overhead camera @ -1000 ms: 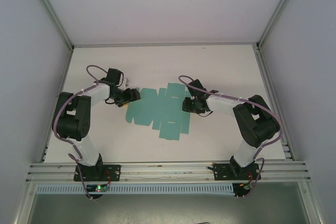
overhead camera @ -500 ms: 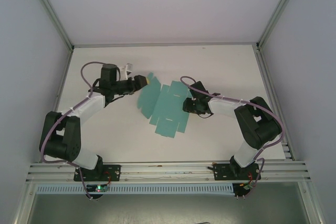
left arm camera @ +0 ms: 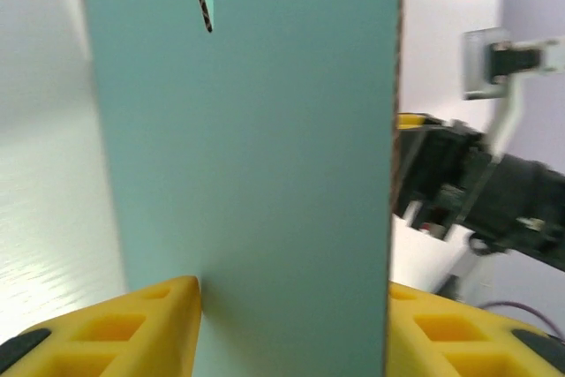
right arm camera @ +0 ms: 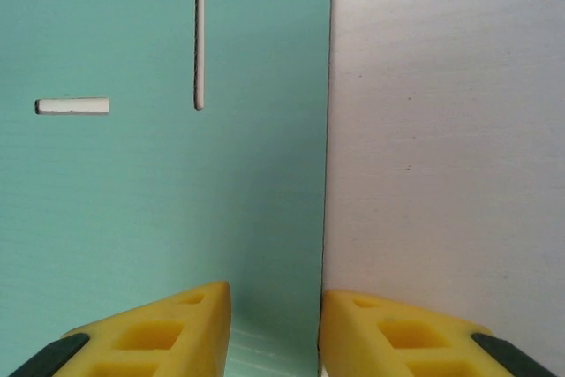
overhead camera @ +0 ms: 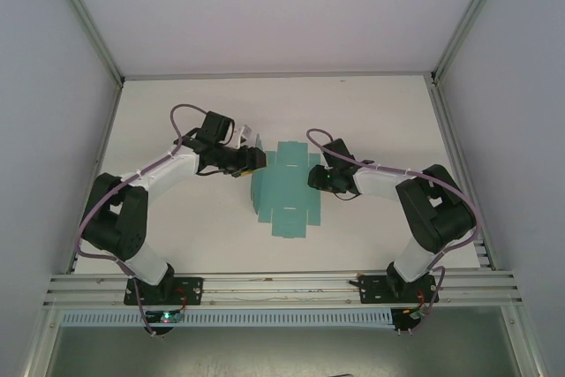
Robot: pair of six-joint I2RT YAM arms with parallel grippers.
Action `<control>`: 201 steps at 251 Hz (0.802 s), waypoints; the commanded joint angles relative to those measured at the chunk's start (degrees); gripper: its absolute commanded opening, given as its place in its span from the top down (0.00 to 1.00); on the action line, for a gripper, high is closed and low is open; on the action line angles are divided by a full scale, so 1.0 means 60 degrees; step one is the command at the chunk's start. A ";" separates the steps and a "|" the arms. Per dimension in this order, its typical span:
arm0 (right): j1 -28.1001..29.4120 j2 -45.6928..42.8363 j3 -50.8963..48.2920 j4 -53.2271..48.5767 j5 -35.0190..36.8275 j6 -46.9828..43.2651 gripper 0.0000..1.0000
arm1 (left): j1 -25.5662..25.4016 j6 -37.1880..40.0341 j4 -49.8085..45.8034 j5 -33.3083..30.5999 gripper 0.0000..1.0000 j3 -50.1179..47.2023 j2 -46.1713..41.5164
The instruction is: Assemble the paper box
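Observation:
The paper box [overhead camera: 282,193] is a teal die-cut sheet with tabs, lying on the white table [overhead camera: 380,116] between the two arms, its left panel folded up steeply. My left gripper [overhead camera: 257,162] is at the sheet's upper left corner. In the left wrist view its yellow fingers [left arm camera: 159,315] stand well apart, with a wide teal panel [left arm camera: 265,130] spanning the gap; the left finger overlaps it. My right gripper [overhead camera: 315,178] is at the sheet's right edge. Its fingers [right arm camera: 168,333] are slightly apart and straddle the card's straight edge [right arm camera: 132,200], one over card, one over table.
The right arm's black wrist [left arm camera: 477,192] faces the left gripper across the sheet. White table [right arm camera: 441,130] lies right of the card edge. Metal frame rails [overhead camera: 282,287] run along the near edge, and grey walls enclose the sides.
The sheet has swung round from a slanted lie to a nearly upright one. The left gripper rose toward the back, then came right and nearer. The right gripper barely moved.

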 commanded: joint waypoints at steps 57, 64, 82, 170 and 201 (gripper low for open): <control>0.0152 0.0934 -0.0474 0.0550 -0.1176 0.0043 0.62 | -0.0575 0.0945 -0.3170 -0.3058 0.72 0.0866 0.0014; 0.0125 0.0868 -0.0453 0.0507 -0.1172 0.0003 0.62 | -0.0563 0.0955 -0.3233 -0.3118 0.76 0.0879 -0.0058; 0.0044 0.0611 -0.0374 0.0368 -0.1196 -0.0175 0.61 | -0.0574 0.0989 -0.3108 -0.3038 0.87 0.0786 -0.0312; -0.1614 -0.2669 -0.0951 0.0363 -0.3577 -0.1596 0.43 | -0.0478 0.1090 0.0275 -0.0565 1.00 -0.0356 -0.3200; -0.2416 -0.3965 -0.1246 0.0946 -0.5089 -0.1659 0.38 | -0.0431 0.0778 0.1118 0.0341 1.00 -0.0679 -0.4238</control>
